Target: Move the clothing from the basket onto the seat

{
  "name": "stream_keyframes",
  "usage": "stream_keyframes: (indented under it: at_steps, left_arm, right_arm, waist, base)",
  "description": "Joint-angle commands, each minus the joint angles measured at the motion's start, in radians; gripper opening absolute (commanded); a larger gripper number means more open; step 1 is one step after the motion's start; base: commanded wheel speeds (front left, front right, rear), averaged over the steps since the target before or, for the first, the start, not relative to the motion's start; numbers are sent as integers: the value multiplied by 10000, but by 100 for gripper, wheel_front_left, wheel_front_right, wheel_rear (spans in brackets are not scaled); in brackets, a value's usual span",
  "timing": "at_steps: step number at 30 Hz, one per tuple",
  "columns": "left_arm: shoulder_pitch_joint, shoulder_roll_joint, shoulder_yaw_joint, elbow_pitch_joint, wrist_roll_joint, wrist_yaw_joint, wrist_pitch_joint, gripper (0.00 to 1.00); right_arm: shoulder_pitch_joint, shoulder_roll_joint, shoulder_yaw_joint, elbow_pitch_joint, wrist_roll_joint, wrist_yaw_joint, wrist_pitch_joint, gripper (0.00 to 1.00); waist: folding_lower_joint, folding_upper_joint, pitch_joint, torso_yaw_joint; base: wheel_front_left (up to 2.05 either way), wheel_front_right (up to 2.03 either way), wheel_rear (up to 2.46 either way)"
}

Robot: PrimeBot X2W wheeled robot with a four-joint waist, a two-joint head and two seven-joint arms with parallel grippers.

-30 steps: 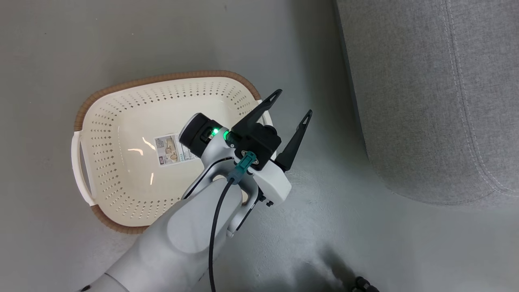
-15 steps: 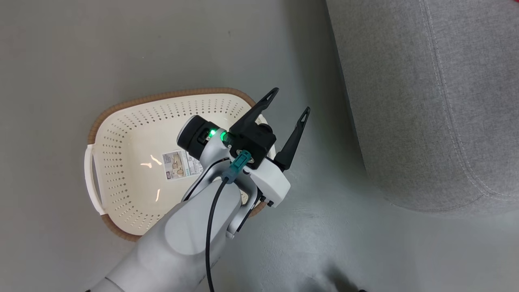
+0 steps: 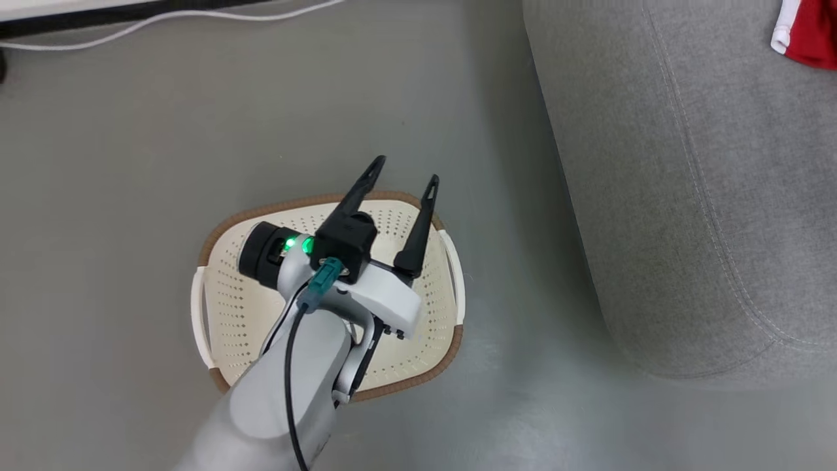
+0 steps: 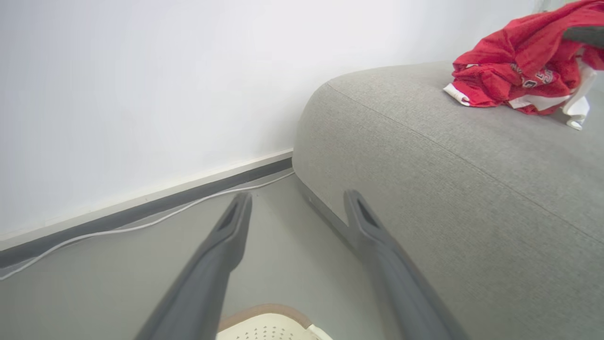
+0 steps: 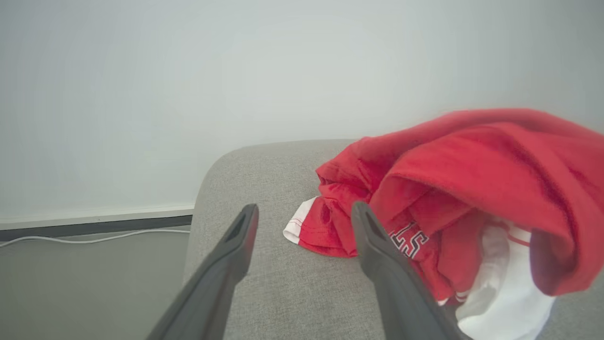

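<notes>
Clothing (image 5: 424, 189) heaped on seat (image 5: 264, 293), far right. Basket (image 3: 229, 314) looks empty where visible. Right pincer (image 5: 304, 208) spread wide, gripping nothing, just beside heap. Left pincer (image 3: 406, 170) open above basket. Lift right one straight up so it doesn't snag fabric.

Head view: pale grey rounded left forearm (image 3: 274, 399) up from bottom edge, slanted up-right; white left wrist housing (image 3: 386, 301) with green lights lit, thin black cable (image 3: 286, 373) with teal plug along it. Black two-fingered left gripper (image 3: 405, 171) pointing up, long dark fingers (image 3: 418, 226) spread wide, nothing between. Right wrist view: black two-fingered right gripper (image 5: 305, 210), fingers apart, nothing clamped
</notes>
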Motion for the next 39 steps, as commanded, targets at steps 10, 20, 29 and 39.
stream_keyframes:
  at_steps: [10, 20, 29, 39]
  left_arm:
    - [2009, 141, 3054, -887, 748, -112, -49, 100]
    - [3247, 105, 4744, -1121, 1239, -507, -49, 100]
    - [4528, 46, 5914, -1588, 1675, -703, -49, 100]
    - [5821, 17, 6705, -2120, 1984, -880, -49, 100]
  right_arm:
    - [1379, 401, 212, -1590, -189, 12, 14, 100]
    - [2509, 1105, 332, -2306, -608, 12, 14, 100]
    - [3819, 1700, -2, -3015, -1080, 12, 14, 100]
    - [5187, 2413, -364, -3438, -1547, 12, 14, 100]
  waist:
    - [0, 0, -1897, 1189]
    - [0, 0, -2939, 1613]
    - [0, 0, -3833, 1827]
    - [0, 0, -4509, 1852]
  base:
    - [0, 0, 0]
    - [0, 0, 0]
    - [0, 0, 0]
    - [0, 0, 0]
